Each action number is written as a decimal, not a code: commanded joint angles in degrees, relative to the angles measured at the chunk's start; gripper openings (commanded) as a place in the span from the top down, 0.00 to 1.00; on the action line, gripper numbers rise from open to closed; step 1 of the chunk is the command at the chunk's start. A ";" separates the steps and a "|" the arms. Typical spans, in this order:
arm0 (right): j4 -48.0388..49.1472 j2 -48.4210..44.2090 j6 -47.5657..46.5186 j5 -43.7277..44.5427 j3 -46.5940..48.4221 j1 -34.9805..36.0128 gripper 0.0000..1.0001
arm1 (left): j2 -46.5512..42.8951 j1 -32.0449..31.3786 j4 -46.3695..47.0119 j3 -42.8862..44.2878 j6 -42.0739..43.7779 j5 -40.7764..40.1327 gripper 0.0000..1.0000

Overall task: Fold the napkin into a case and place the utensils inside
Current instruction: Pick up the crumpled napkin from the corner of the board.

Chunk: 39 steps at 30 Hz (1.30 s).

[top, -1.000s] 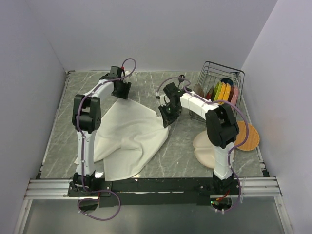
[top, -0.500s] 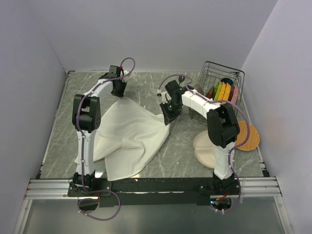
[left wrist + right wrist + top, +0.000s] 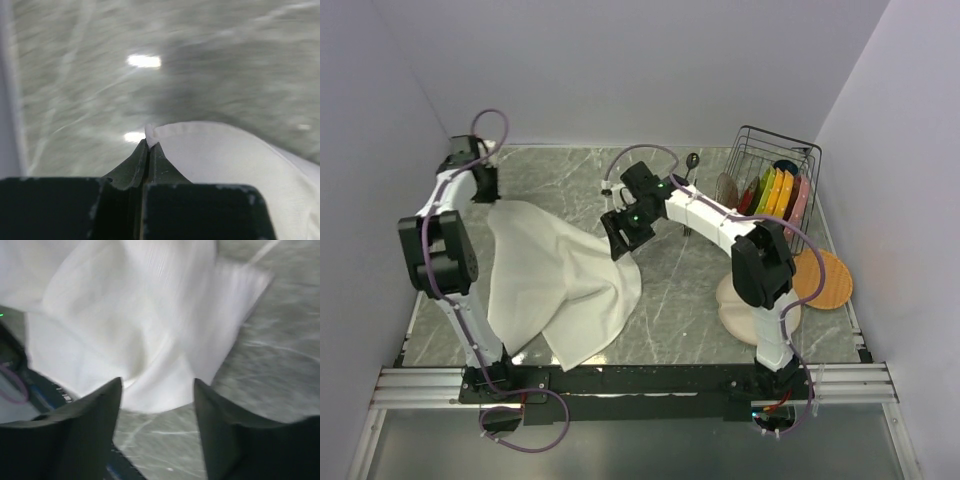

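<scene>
The cream-white napkin (image 3: 560, 285) lies rumpled and partly draped over the left half of the table. My left gripper (image 3: 488, 196) is at the far left, shut on one corner of the cloth. In the left wrist view that corner (image 3: 150, 133) pokes out of the closed left gripper (image 3: 148, 145), and the rest of the napkin (image 3: 225, 160) trails to the right. My right gripper (image 3: 618, 245) hovers open over the napkin's right edge. In the right wrist view the right gripper (image 3: 157, 387) frames the napkin (image 3: 140, 315) and holds nothing. A dark spoon (image 3: 692, 161) lies by the rack.
A wire dish rack (image 3: 790, 150) with colourful plates stands at the back right. A round beige divided plate (image 3: 738, 300) and an orange woven mat (image 3: 828, 280) lie at the right, by the right arm's base. Walls close in on both sides.
My left gripper shut on the napkin's corner and swung far to the left, dragging the cloth with it. My right gripper opened, let go of the napkin and moved left.
</scene>
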 commanded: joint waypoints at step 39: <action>10.22 24.64 10.41 20.01 21.90 2.80 0.41 | -8.39 4.97 2.13 -10.97 2.76 3.49 0.99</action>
